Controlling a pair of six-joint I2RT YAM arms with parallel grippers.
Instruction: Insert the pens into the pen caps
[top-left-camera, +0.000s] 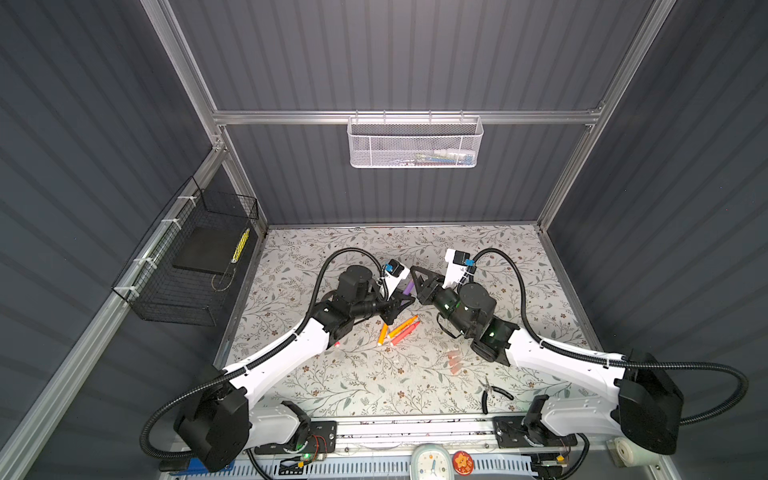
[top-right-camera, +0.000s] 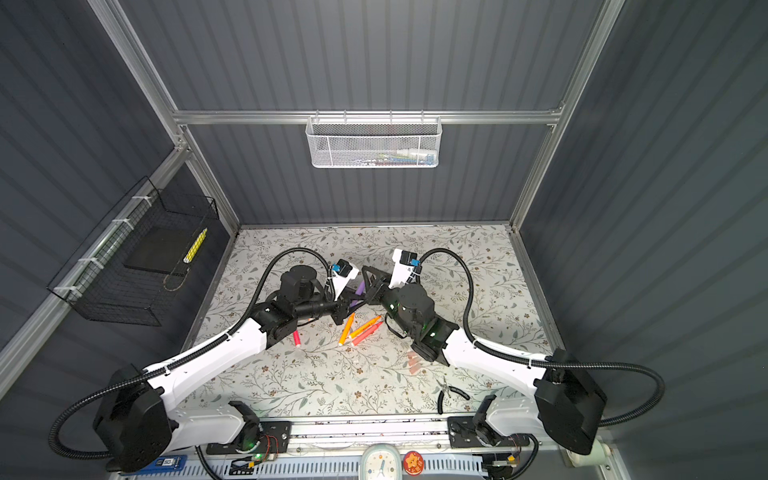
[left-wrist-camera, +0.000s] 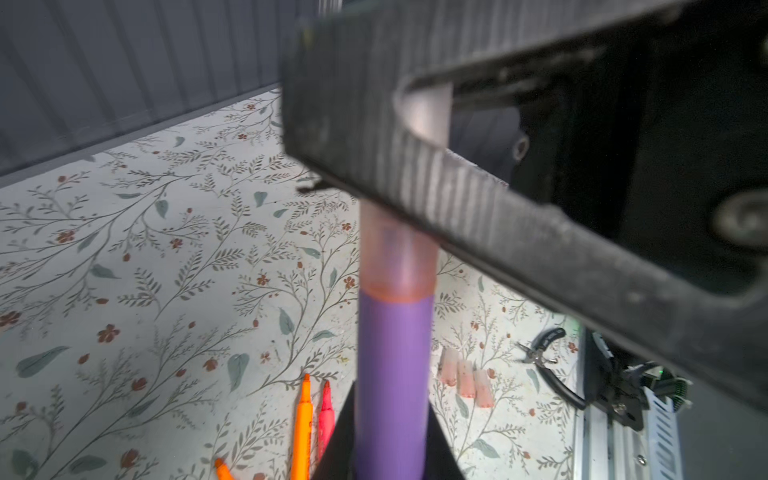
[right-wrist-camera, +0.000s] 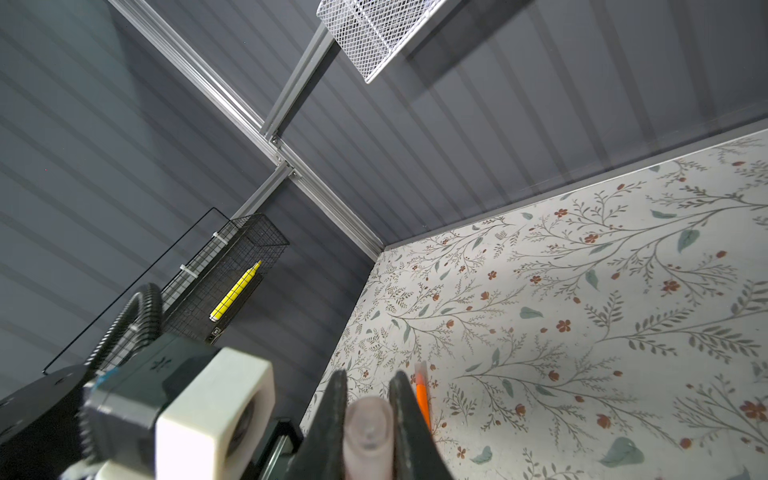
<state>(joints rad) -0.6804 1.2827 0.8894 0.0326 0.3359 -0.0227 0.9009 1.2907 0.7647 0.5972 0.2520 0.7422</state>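
purple pen (left-wrist-camera: 392, 374) sits inside pink cap (left-wrist-camera: 399, 257), seen best from left wrist.

On the table (top-left-camera: 353, 386), pens (top-left-camera: 400, 330) lay clustered at the middle, caps (top-left-camera: 454, 360) to their right, pliers (top-left-camera: 492, 390) nearer the front. A lone pen (top-right-camera: 296, 338) lay left; behind, a raised pen (top-left-camera: 409, 286) sat in a cap (left-wrist-camera: 399, 257).

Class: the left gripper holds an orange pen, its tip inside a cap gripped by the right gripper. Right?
No: the pen is purple, not orange, per the left wrist view. The left gripper holds it, tip inside the cap in the right gripper.
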